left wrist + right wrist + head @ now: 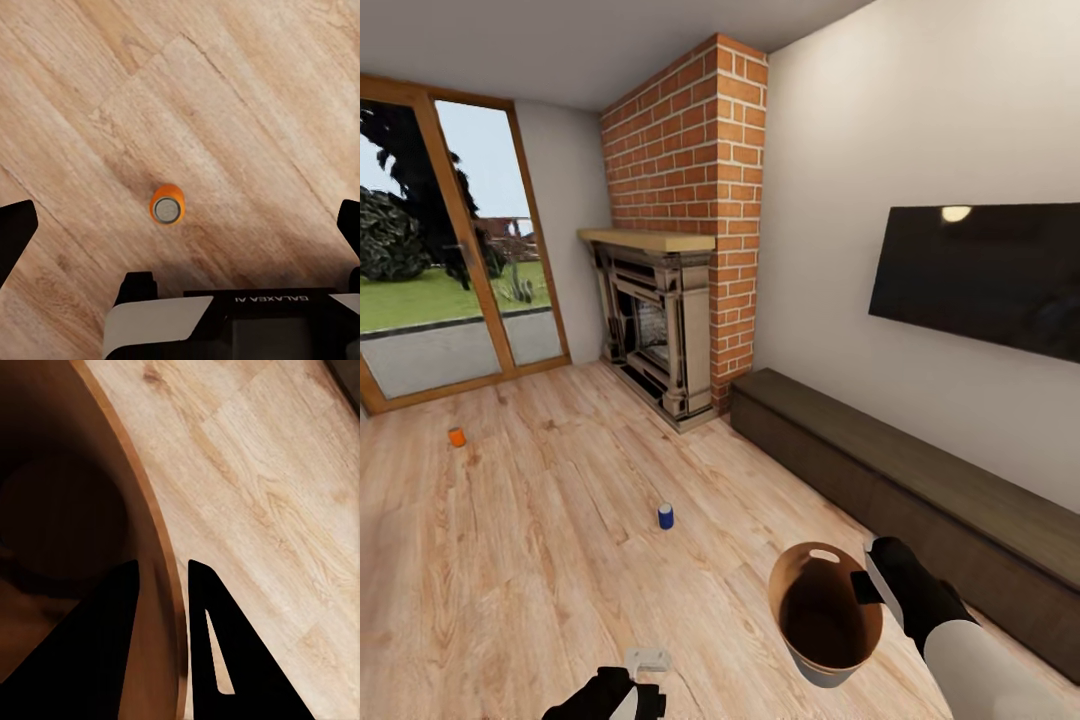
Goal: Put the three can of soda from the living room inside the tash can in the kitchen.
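The trash can (796,575), coppery-brown inside, hangs just above the wood floor at lower right. My right gripper (866,578) is shut on its rim, and the right wrist view has the fingers (105,645) pinching the bin wall (133,465). A dark blue can of soda (665,516) stands on the floor in the middle. An orange can (456,437) stands far left near the glass door. In the left wrist view another orange can (167,205) stands upright on the planks, directly below my open left gripper (180,225), well apart from it.
A red-brick fireplace (660,320) stands at the back, with a glass door (440,250) to its left. A long dark low cabinet (900,470) runs along the right wall under a wall TV (980,275). Light wood floor (540,560) spreads across the room.
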Motion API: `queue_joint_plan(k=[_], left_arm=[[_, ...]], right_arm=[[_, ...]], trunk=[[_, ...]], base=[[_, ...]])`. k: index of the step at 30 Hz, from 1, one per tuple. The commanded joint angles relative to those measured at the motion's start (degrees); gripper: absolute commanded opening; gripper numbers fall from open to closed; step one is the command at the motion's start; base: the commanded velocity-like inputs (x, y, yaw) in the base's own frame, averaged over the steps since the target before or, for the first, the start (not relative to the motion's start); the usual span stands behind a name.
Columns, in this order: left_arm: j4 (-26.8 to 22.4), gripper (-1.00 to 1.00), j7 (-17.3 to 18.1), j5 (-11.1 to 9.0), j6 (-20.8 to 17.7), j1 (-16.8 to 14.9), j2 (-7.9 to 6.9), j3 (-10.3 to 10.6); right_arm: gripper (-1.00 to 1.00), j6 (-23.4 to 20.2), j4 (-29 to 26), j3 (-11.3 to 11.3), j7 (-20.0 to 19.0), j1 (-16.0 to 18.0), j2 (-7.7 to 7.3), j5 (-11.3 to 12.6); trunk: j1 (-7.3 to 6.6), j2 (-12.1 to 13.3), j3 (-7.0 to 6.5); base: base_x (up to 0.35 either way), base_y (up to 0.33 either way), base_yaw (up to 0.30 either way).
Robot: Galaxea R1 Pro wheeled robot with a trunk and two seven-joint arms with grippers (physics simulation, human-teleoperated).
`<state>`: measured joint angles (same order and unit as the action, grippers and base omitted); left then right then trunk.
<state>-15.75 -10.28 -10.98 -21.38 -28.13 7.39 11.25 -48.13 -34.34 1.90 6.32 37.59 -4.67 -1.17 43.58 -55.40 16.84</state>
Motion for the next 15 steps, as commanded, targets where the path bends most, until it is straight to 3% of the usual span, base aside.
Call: queue_joint_plan(k=[1,15], left_arm=[[-0.02,1.00,0.00,0.00,0.01,0.00,0.01,0.00],[-0.07,1.00,0.35,0.00,1.52,-0.05,0.08,0.00]], right_arm=[[-1.00,0.05,-0.02,0.03,-0.17,0.03,0.04,0.46],[-1.00,0.05,-0.03,0.12,-0.17,0.03,-0.07,0.47]], trunk=[[0.00,-0.01,0.02],[0.00,-0.01,0.11]], base=[[0.000,0.000,0.000],[0.000,0.000,0.000]])
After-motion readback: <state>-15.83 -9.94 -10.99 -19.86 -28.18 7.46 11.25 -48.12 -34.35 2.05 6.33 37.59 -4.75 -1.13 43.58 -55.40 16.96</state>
